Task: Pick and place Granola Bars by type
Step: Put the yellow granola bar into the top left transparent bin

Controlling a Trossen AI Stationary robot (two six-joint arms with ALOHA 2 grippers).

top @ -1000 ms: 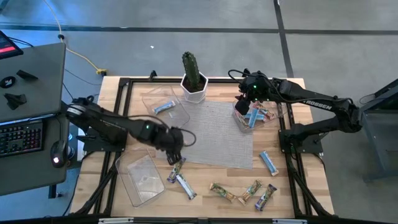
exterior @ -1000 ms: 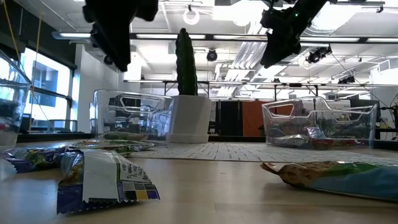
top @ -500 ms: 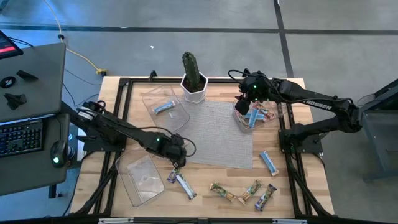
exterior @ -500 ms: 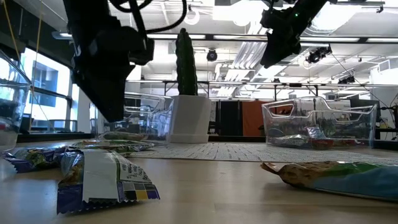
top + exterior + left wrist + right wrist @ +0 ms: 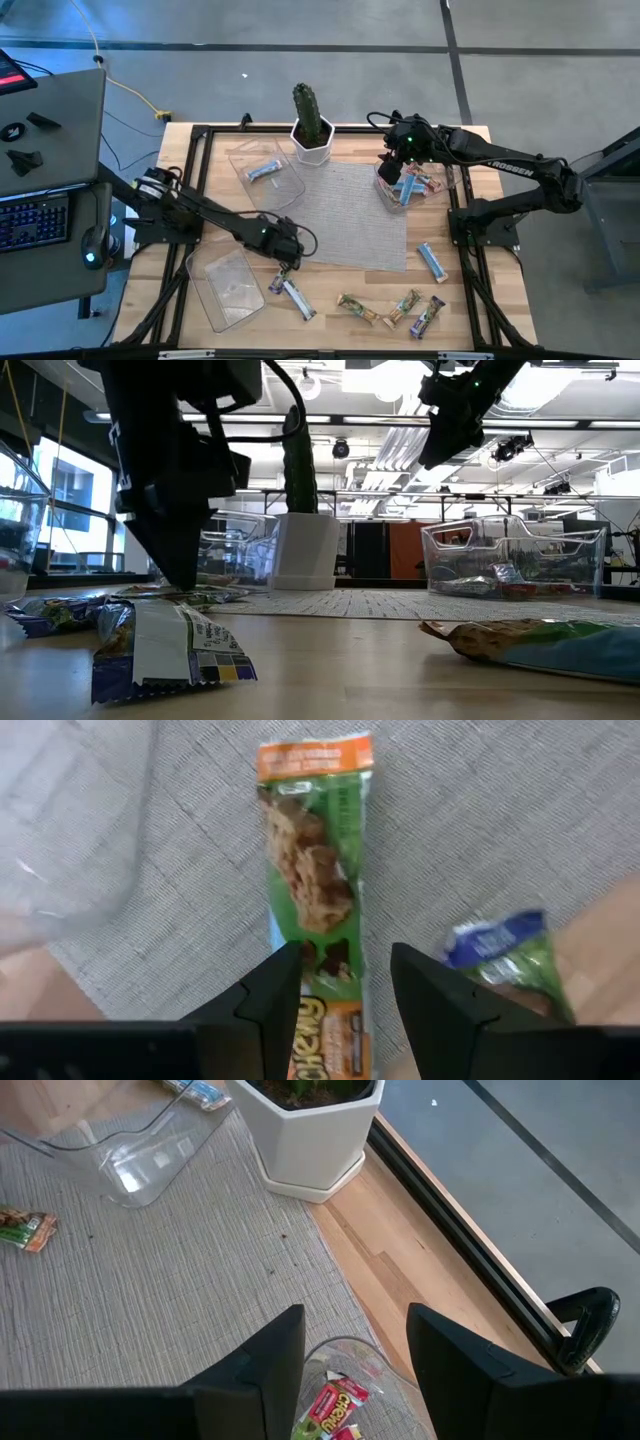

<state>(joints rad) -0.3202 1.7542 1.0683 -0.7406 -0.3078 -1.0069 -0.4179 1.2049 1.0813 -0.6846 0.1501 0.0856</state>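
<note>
Left gripper (image 5: 345, 982) hung open right over the green bar (image 5: 312, 890)

Bar lay flat at the mat's (image 5: 350, 210) edge; light, crinkly, probably slippery, so pinch mid-length across the narrow sides.

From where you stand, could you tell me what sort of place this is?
Probably a robotics lab in an open office: a wooden worktable on bare concrete, a desk with keyboard alongside, and exposed ceiling ducts and lights behind. The left hand hovers over a granola bar.

green bar (image 5: 315, 910) end cut off, fingertips visible
</note>
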